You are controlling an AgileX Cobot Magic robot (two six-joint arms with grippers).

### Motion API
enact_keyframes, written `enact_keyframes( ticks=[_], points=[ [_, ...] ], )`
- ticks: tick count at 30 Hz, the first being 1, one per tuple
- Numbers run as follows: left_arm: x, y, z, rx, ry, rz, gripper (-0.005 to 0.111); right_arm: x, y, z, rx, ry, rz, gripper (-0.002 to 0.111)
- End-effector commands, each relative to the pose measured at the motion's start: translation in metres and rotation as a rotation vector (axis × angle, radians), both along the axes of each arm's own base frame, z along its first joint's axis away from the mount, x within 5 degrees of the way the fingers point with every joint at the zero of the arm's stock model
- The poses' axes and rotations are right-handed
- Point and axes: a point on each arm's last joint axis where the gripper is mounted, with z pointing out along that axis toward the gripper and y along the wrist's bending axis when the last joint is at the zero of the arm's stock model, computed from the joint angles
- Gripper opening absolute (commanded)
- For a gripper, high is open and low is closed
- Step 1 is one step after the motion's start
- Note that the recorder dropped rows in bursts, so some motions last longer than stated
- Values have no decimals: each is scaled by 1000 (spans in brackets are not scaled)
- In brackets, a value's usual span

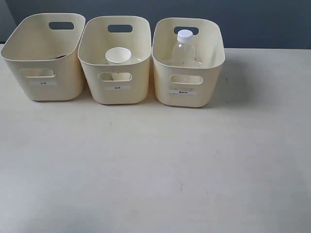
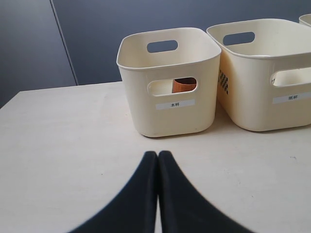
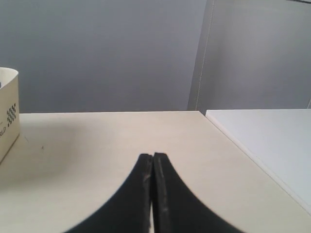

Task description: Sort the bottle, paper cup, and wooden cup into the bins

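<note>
Three cream bins stand in a row at the back of the table. Upright in the right bin [image 1: 187, 92] is the clear bottle [image 1: 183, 50] with its white cap. The middle bin [image 1: 116, 90] holds the white paper cup [image 1: 118, 56]. Through the handle cutout of the left bin [image 2: 167, 116] shows the reddish-brown wooden cup [image 2: 184, 85]; the exterior view gives only a dark hint of it. My left gripper [image 2: 158, 154] is shut and empty, low over the table in front of the left bin. My right gripper [image 3: 153, 156] is shut and empty. Neither arm appears in the exterior view.
The tabletop [image 1: 155, 165] in front of the bins carries no objects. In the right wrist view a bin's corner [image 3: 7, 111] sits at one side, and a white surface [image 3: 272, 141] adjoins the table's edge. A dark grey wall lies behind.
</note>
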Motion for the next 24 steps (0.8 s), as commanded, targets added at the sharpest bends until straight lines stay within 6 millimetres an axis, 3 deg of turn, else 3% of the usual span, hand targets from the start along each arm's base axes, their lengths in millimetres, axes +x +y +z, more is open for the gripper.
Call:
enact_keyframes(
  ticks=[1,15,24],
  points=[
    [0,0,1,-15,-11,-3,0,0,0,-2,17,14,-1,-1],
    [0,0,1,-15,-11,-3,0,0,10,-3,30,22,166,-1],
    [0,0,1,-15,-11,-3,0,0,11,-3,32,27,178,-1]
  ],
)
